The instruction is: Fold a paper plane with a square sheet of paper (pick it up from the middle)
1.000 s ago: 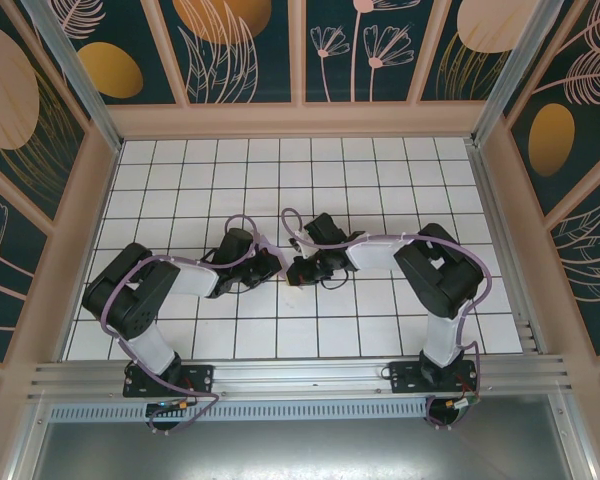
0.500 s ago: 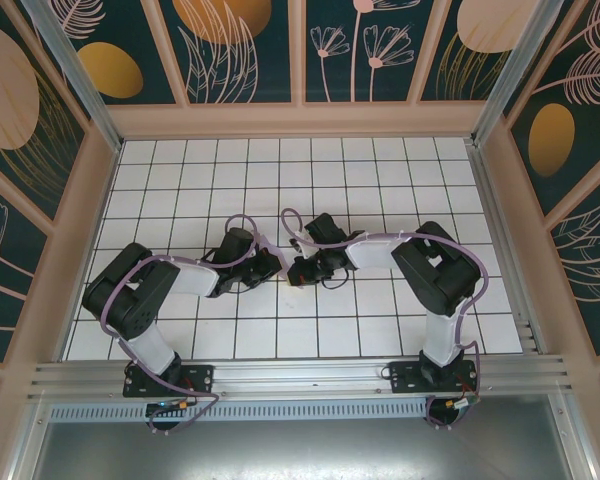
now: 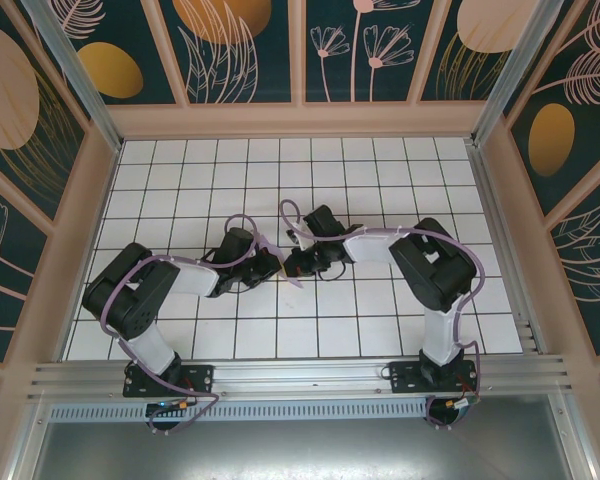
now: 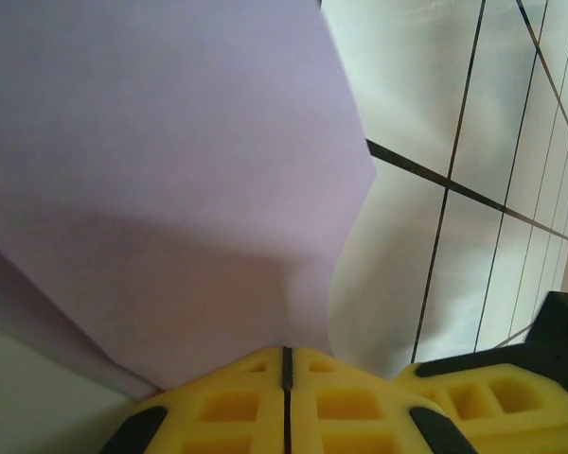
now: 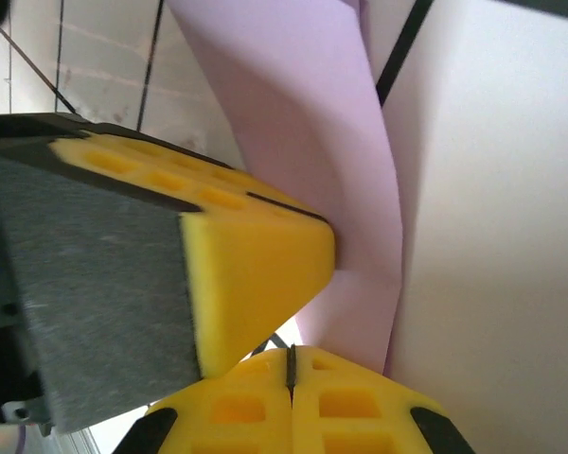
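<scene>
Two grippers meet at the middle of the tiled table (image 3: 380,320), both pinched onto one lavender paper sheet (image 4: 170,170). We see the left gripper (image 4: 286,364) with its jaws pressed together and the sheet rising from their seam. The right gripper (image 5: 291,364) is likewise closed, the sheet's bent edge running down to its seam, and a yellow pad of the left gripper sits just beside it. Against the top view of a second ago, the right gripper has slid a little towards the far side of the table. The sheet, as then, shows as a slanted strip between them, apparently raised off the tiles. We judge that a flap is being carried across or a crease drawn tight. No pointed dart is formed yet, so further folds remain.
</scene>
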### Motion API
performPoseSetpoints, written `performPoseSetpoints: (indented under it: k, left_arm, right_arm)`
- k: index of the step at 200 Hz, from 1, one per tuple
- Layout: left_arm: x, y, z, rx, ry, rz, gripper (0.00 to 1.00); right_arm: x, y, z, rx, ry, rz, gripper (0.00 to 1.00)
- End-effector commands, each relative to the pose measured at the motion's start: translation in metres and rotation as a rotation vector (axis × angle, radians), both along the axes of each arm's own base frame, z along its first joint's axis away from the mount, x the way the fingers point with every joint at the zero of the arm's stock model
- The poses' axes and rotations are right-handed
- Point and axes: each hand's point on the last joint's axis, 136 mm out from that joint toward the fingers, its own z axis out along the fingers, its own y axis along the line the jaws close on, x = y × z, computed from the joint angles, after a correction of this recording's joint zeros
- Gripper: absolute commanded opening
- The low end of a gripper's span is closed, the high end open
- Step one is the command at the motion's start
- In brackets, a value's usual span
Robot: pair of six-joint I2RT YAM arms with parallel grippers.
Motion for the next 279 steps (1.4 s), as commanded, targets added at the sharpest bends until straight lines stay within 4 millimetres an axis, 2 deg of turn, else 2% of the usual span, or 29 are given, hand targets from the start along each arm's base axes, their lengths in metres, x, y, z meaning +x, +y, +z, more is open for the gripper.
performPoseSetpoints:
  k: [1, 41, 63, 117, 234, 251, 279]
  left_arm:
    - [-0.009, 0.024, -0.031, 0.137, 0.061, 0.041, 0.09]
    - [-0.012, 0.029, -0.036, 0.157, 0.081, 0.055, 0.06]
    - [-0.015, 0.034, -0.042, 0.183, 0.097, 0.065, 0.00]
    - [-0.026, 0.047, -0.055, 0.230, 0.133, 0.092, 0.00]
    - [-0.031, 0.052, -0.058, 0.235, 0.136, 0.106, 0.00]
    - [-0.028, 0.048, -0.054, 0.214, 0.120, 0.096, 0.00]
    - [-0.024, 0.042, -0.047, 0.185, 0.096, 0.078, 0.00]
  right_arm:
    - [0.004, 0.002, -0.008, -0.013, 0.003, 0.011, 0.01]
    - [-0.016, -0.014, -0.015, -0.055, 0.026, 0.056, 0.00]
    - [-0.026, -0.022, -0.015, -0.072, 0.034, 0.082, 0.00]
    - [-0.043, -0.036, -0.016, -0.099, 0.056, 0.120, 0.00]
    - [-0.067, -0.074, -0.031, -0.210, 0.091, 0.042, 0.00]
    - [-0.059, -0.072, -0.020, -0.201, 0.047, 0.031, 0.00]
    - [-0.038, -0.047, 0.026, -0.073, -0.066, 0.028, 0.00]
